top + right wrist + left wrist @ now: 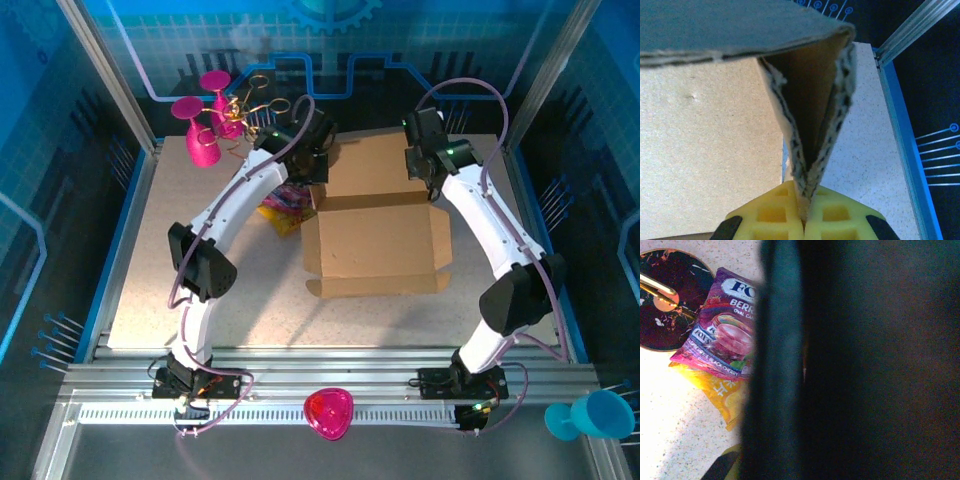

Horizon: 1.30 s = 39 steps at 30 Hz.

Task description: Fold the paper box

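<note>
The brown cardboard paper box (375, 235) lies in the middle of the table, its front panel flat and its back panel raised. My right gripper (428, 170) is at the box's right rear corner. In the right wrist view its yellow fingers (775, 215) are shut (804, 212) on a doubled cardboard flap (805, 100) that stands up from them. My left gripper (312, 170) is at the left rear corner. In the left wrist view dark cardboard (865, 365) sits close against the lens and hides the tips; one finger (725, 467) shows at the bottom left, drawn in.
A purple and a yellow snack packet (285, 205) (725, 335) lie just left of the box, beside a black round base (665, 300). Pink goblets (200, 130) and a gold wire stand sit at the back left. A pink bowl (330, 412) and a blue cup (590, 415) rest on the near rail.
</note>
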Motion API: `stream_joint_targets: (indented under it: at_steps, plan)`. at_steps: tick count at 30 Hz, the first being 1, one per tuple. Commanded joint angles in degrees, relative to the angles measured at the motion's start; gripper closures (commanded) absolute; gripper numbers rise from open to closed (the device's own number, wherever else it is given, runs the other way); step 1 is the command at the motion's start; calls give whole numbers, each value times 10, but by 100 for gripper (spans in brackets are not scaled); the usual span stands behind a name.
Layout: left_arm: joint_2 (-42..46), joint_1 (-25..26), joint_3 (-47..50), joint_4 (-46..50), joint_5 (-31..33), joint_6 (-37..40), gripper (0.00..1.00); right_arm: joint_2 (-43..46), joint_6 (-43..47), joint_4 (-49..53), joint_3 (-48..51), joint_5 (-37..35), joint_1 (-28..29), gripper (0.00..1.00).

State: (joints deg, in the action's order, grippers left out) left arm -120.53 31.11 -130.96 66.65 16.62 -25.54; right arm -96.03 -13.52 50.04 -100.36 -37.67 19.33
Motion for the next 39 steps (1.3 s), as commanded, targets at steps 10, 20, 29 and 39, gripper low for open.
stream_joint_targets:
  at_steps: [10, 20, 29, 39]
  plan:
    - [-22, 4, 25, -44, -52, -6, 89, 20, 2, 17, 31, -1, -10, 100]
    - [-28, 0, 65, -85, -117, -9, 69, 21, 10, -3, 45, 29, -34, 100]
    - [5, -14, 123, -133, -137, -34, 43, 16, 19, -6, 53, 44, -55, 100]
    - [-28, -33, 205, -285, -205, -33, 35, 3, 29, -9, 59, 58, -63, 100]
